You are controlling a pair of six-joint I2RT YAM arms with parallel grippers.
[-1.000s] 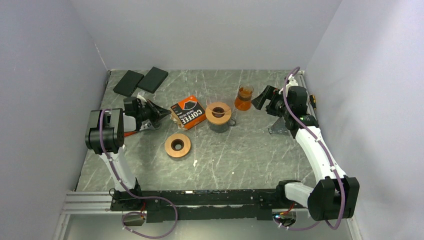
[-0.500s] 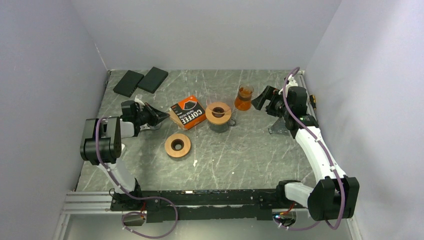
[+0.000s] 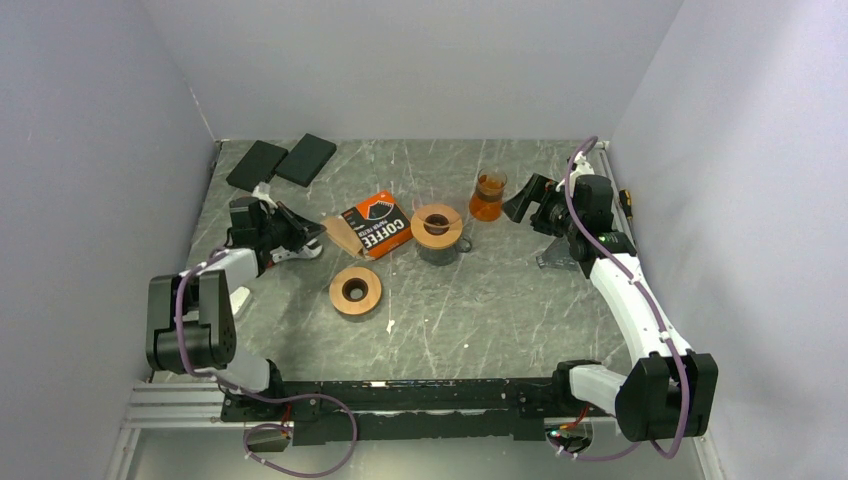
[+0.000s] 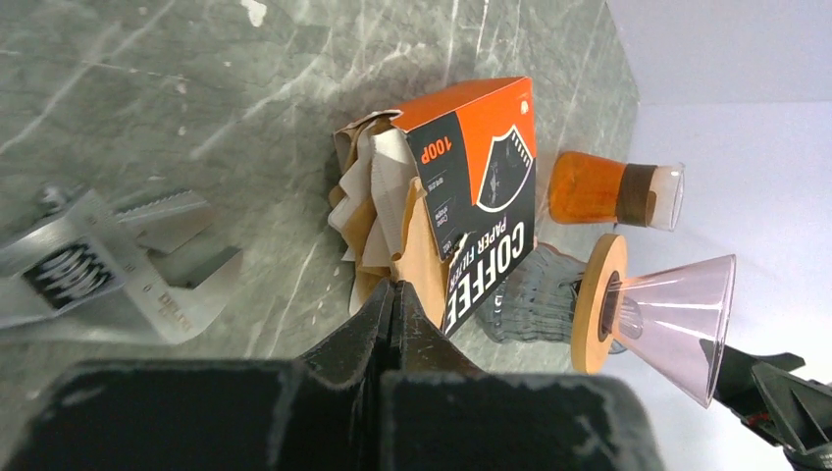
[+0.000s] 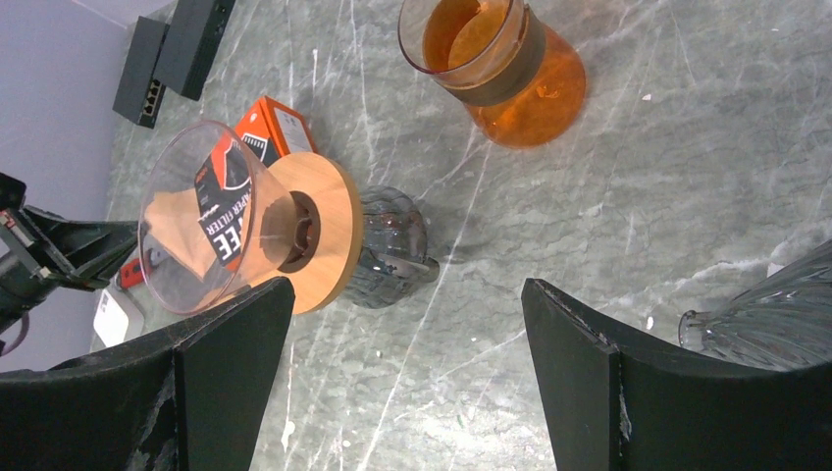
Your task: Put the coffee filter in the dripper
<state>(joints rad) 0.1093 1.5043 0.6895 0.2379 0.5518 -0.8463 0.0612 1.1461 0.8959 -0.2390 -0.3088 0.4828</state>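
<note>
Plenty crowded the grey marble-patterned table point(image 3: 480, 300): two flat black blocks point(image 3: 280, 162) sat at 11 o'clock in the far corner, a loose wooden ring point(image 3: 356, 290) lay at 7 o'clock from the dripper, and a clear ribbed glass point(image 3: 557, 255) stood at 3 o'clock near the right arm. A round glass carafe point(image 3: 489, 195) at the dripper's 1 o'clock held amber liquid. The clear cone dripper with a wooden collar point(image 3: 437, 225) sat on a dark ribbed glass mug point(image 5: 392, 245). At its 9 o'clock, just beside it, lay the orange coffee filter box point(image 3: 378, 225), open end facing 9 o'clock and crumpled paper filters spilling out. The left gripper point(image 3: 318, 232) was there with fingers pressed together, pinching the edge of one brown paper coffee filter point(image 4: 417, 260), which hung partly out of the box mouth. A silver metal piece point(image 4: 108, 260) lay just beside it. The right gripper point(image 5: 404, 289) hovered at the dripper's 3 o'clock, fingers spread wide, holding nothing.
</note>
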